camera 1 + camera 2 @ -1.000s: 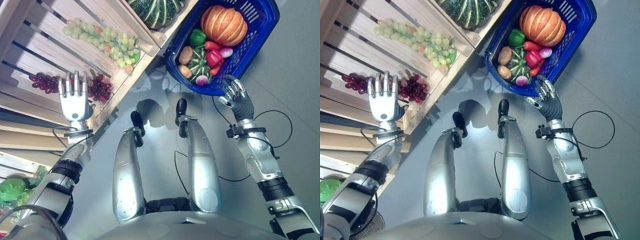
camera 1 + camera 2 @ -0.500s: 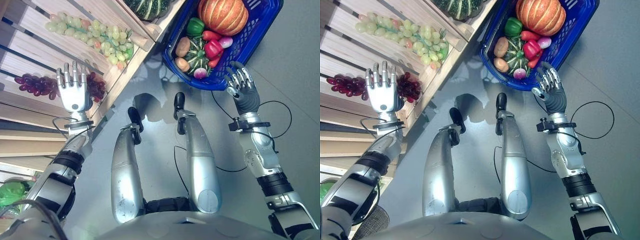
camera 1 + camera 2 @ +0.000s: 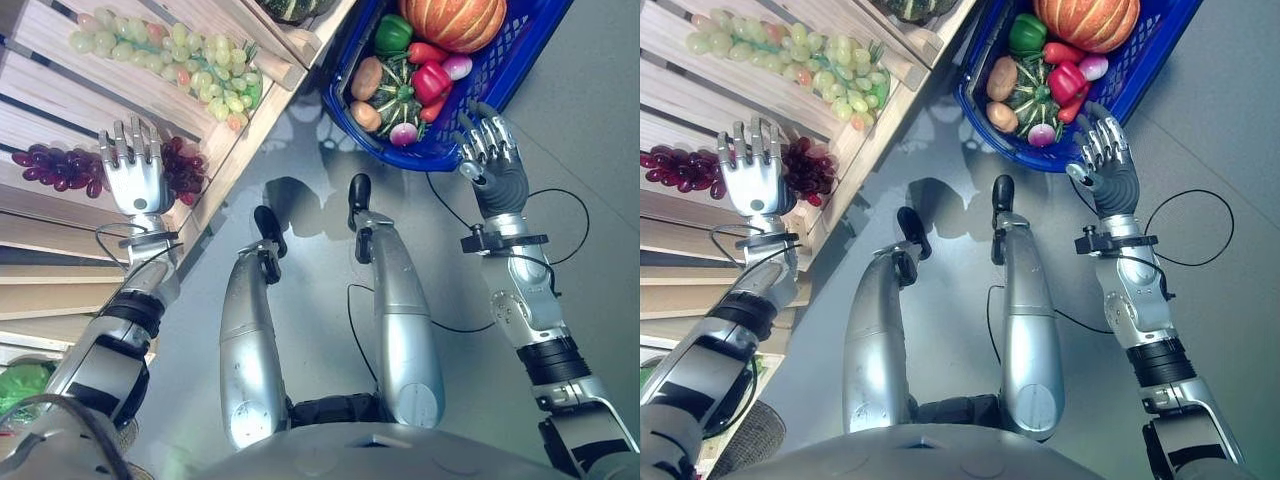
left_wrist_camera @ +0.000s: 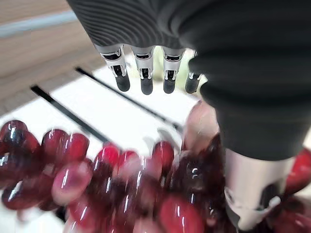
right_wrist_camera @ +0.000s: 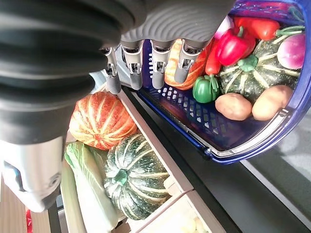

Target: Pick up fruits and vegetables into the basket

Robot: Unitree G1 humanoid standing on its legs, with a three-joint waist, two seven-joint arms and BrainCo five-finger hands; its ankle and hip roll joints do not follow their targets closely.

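The left hand (image 3: 135, 180), fingers straight and apart, hovers over the dark red grape bunch (image 3: 60, 170) on the slatted wooden shelf (image 3: 60, 90). The right hand (image 3: 497, 165), fingers spread and empty, is raised just beside the blue plastic basket (image 3: 440, 150) of vegetables, near its rim.

The basket (image 3: 520, 70) is glossy blue plastic with slotted, lattice-like walls. The crates (image 3: 60, 230) are pale bare wood, matt, with visible grain along the slats. The red grapes (image 4: 73, 165) are smooth and very shiny, with bright highlights on each berry; the green grapes (image 3: 190, 55) look smooth with a duller sheen. The orange pumpkin (image 3: 455, 15) in the basket has a ribbed, satin skin, and the red pepper (image 5: 233, 46) is slick and glossy. The potatoes (image 5: 233, 107) look matt and slightly rough. The floor (image 3: 590, 150) is smooth grey and faintly reflective.

The left hand (image 3: 135, 175) and right hand (image 3: 495, 160) have brushed silver metal fingers and matt, ribbed dark covers.
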